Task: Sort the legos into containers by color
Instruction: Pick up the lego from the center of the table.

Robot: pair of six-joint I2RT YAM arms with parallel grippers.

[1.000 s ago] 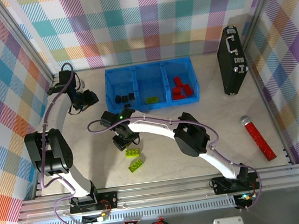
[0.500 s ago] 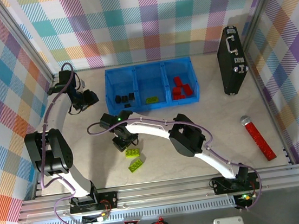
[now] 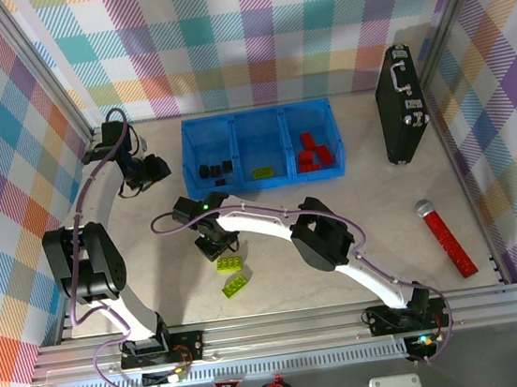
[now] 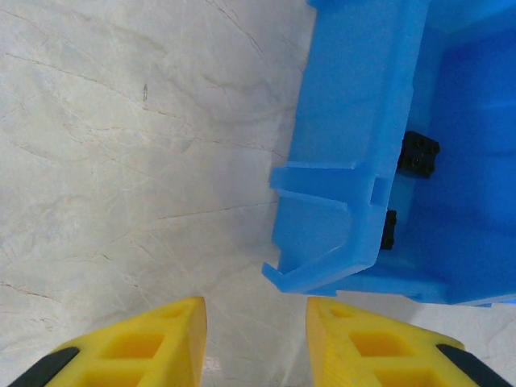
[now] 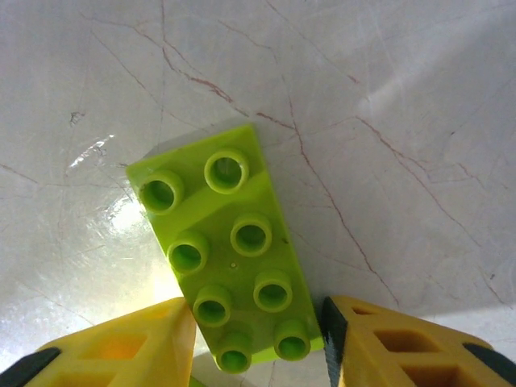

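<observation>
The blue three-compartment tray [image 3: 253, 112] stands at the back. Its left cell holds black cubes [image 3: 213, 170], its middle cell a lime brick [image 3: 262, 171], its right cell red bricks [image 3: 312, 152]. Two lime bricks lie on the table, one [image 3: 230, 264] just in front of the other [image 3: 235, 285]. My right gripper [image 3: 216, 249] is down on the upper one. In the right wrist view its fingers [image 5: 161, 339] stand on both sides of that brick's [image 5: 230, 250] near end, which rests on the table. My left gripper [image 3: 149, 174] hovers open beside the tray's left corner [image 4: 355, 121], nothing between its fingers.
A black briefcase [image 3: 399, 105] stands at the back right. A red stick with a grey handle [image 3: 446, 238] lies at the right. Plaid walls close in the table on three sides. Bare tabletop lies between the tray and the stick.
My right gripper has lowered slightly over the upper lime brick. The bricks, the tray and the left arm have stayed put.
</observation>
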